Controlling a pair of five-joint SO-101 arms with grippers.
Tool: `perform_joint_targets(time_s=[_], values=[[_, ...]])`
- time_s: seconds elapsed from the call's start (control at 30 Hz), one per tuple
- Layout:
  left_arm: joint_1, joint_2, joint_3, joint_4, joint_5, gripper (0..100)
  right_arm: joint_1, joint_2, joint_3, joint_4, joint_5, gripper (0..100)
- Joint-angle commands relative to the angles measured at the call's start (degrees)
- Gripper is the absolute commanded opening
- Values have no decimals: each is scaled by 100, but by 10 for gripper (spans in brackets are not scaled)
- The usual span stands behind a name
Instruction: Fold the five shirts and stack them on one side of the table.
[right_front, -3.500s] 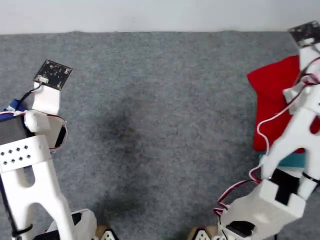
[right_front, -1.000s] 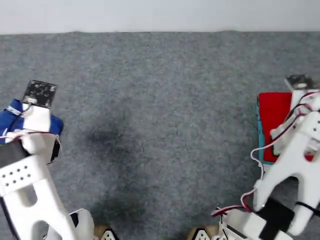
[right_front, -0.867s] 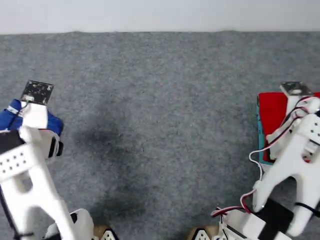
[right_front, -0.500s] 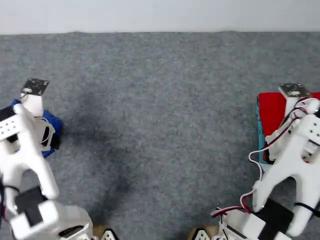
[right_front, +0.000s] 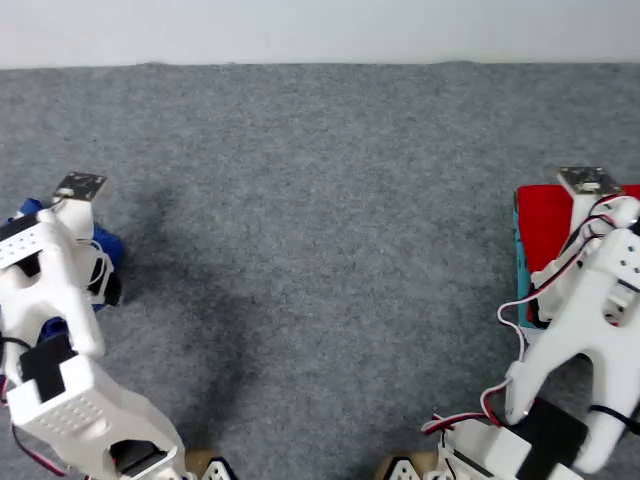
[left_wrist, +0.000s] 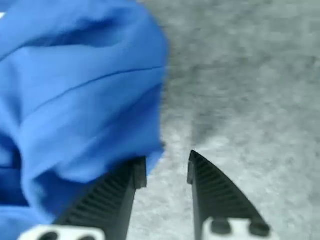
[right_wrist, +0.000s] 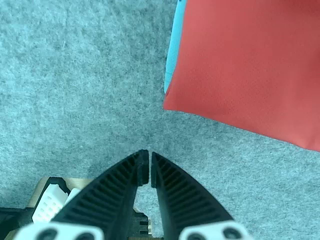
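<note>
shirt folding partly done: two shirts stacked, a blue one left crumpled

high view: a flat grey felt-like table cover (right_front: 320, 200) spans the frame. at the right edge, a neatly folded red knit shirt (right_front: 545, 225) lies squarely on a folded teal shirt (right_front: 519, 275), whose thin edge peeks out along its side. a white plastic arm (right_front: 585, 320) stands over them. at the left edge, a crumpled bright blue shirt (right_front: 110, 248) bulges out from under the other arm. by this, a stack is begun on the right side, and at least the blue one is left to fold.

left wrist view: the left gripper (left_wrist: 166, 164) has ribbed black jaws held apart with nothing between them. one jaw touches the edge of the soft, creased blue cloth.

right wrist view: the right gripper (right_wrist: 150, 156) has its jaws pressed together, empty, over bare felt near the red shirt's crisp corner. that fabric shows a fine mesh weave.
</note>
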Motion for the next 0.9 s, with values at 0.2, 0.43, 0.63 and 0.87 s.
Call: perform_joint_targets(time_s=[0.2,0.43,0.63,0.87], values=[[-149,246,-268,-475,-62,141,-48,-268,-35,110,-70,11],[-255,1231,-646,-484,-9,136,-48,-268,-35,119,-70,11],[-220,1125,-1051,-281,97,14,-48,-268,-35,119,-70,11],[466,-554,-1613,791,677,13,-48,-268,-35,110,-70,11]])
